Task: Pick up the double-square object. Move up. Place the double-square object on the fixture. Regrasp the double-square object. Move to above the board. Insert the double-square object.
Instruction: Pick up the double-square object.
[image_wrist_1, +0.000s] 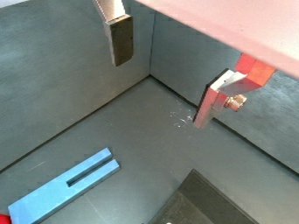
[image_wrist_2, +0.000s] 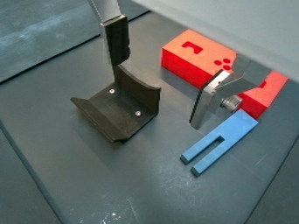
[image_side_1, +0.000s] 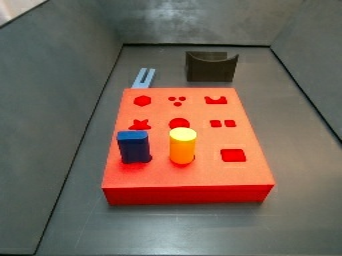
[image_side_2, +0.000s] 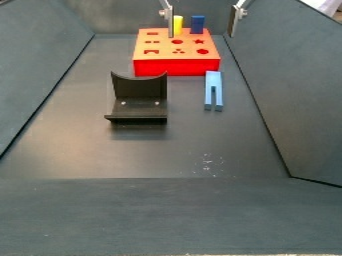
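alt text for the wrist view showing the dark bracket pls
An open, empty claw hangs above a dark notched fixture on a grey floor. A pale blue grooved bar lies flat beside it, with the red board behind.

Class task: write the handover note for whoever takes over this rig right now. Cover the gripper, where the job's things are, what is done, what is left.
Gripper: open and empty, raised above the floor between the fixture and the double-square object.
Double-square object: flat on the floor beside the board, not yet picked up.
Fixture: empty, standing on the floor near the board.
Blue peg and yellow cylinder: standing in the board.
Done: nothing.
Left: pick up, place on fixture, regrasp, move above the board, insert.
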